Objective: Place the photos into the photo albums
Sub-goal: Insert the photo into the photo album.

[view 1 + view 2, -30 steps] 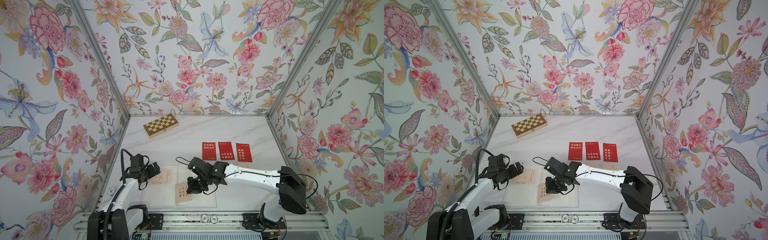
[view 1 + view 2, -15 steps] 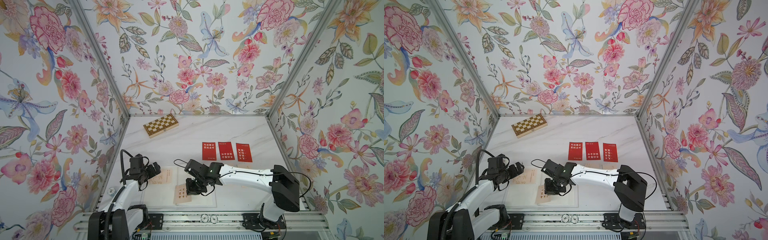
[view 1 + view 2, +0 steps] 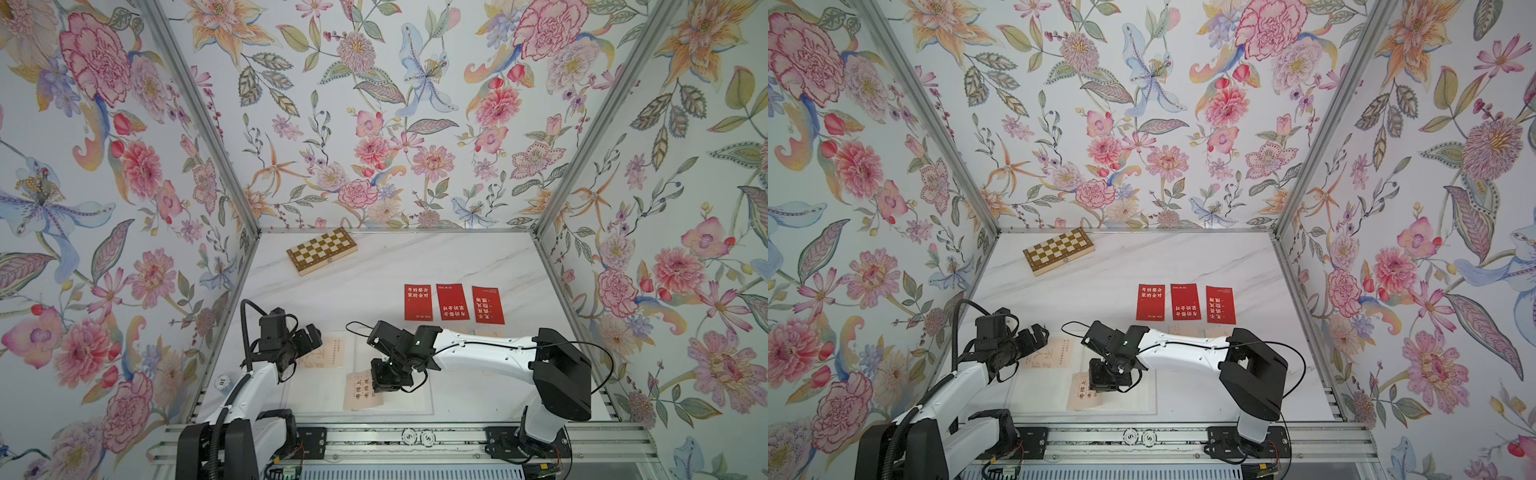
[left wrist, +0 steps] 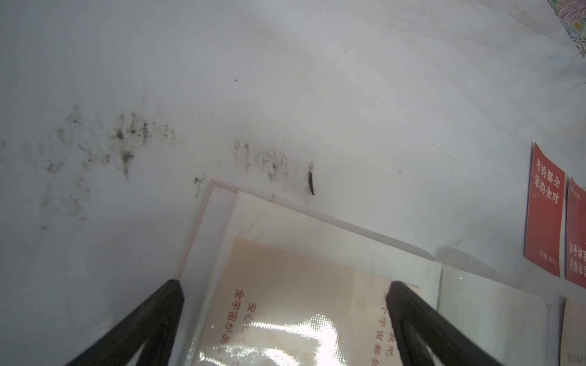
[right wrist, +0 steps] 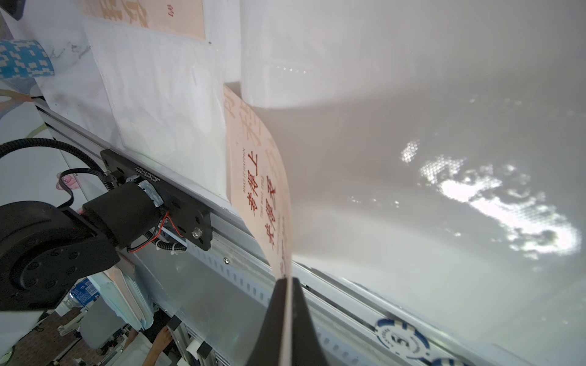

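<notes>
Right end effector (image 5: 287, 285) is clamped shut on the near edge of a peach card (image 5: 260, 190), pinching only a thin strip so that the rest of the printed face runs free ahead of the jaws. That card bows gently along its length, and its far end meets the clear sleeve of the photo album (image 3: 405, 401), which lies open on the tabletop (image 3: 374, 274) close to the front rail; holding it by the trailing edge looks chosen so the leading edge can slide under the plastic, though how far it has entered I cannot tell. On the album's other page a sleeved peach card (image 4: 301, 285) already sits flat behind its film. Left end effector (image 4: 285, 293) hangs over that page with its jaws spread wide and nothing between them, probably placed to steady the book, but whether the fingertips (image 4: 172, 294) touch the page is unclear. Further back, three red cards (image 3: 452, 302) lie in a neat row, apart from the album and within the right arm's reach, with pale cards partly hidden beneath that arm. Well beyond them, a chessboard box (image 3: 322, 250) rests near the rear wall, out of the way.
</notes>
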Motion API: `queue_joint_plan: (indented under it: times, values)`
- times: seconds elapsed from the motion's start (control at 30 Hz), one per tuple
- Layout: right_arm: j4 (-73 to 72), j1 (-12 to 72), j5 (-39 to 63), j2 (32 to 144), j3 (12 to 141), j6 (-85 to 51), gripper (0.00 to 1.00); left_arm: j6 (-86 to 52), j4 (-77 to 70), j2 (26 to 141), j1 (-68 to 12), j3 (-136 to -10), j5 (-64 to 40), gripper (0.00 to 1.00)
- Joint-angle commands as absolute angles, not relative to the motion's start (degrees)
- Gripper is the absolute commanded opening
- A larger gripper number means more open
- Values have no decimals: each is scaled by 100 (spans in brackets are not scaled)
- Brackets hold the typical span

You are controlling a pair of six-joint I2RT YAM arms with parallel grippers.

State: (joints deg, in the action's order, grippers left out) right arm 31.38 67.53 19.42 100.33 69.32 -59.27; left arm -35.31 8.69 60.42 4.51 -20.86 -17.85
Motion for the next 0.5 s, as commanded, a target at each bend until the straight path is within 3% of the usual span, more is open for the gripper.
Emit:
queue_joint_plan:
  times: [0.0,0.33,0.47]
  values:
    - [3086,6662,2059,10209,6917,-5676,0,-3487,1001,6124,510,-1987,-1898,98]
    - [2555,6504,2605,10599,6975,-5332,3,-3453,994,6267,492,-2001,-1986,97]
    - [2359,6462,2765,10762,7000,-5263,16,-3433,1026,6270,492,-2005,-1959,97]
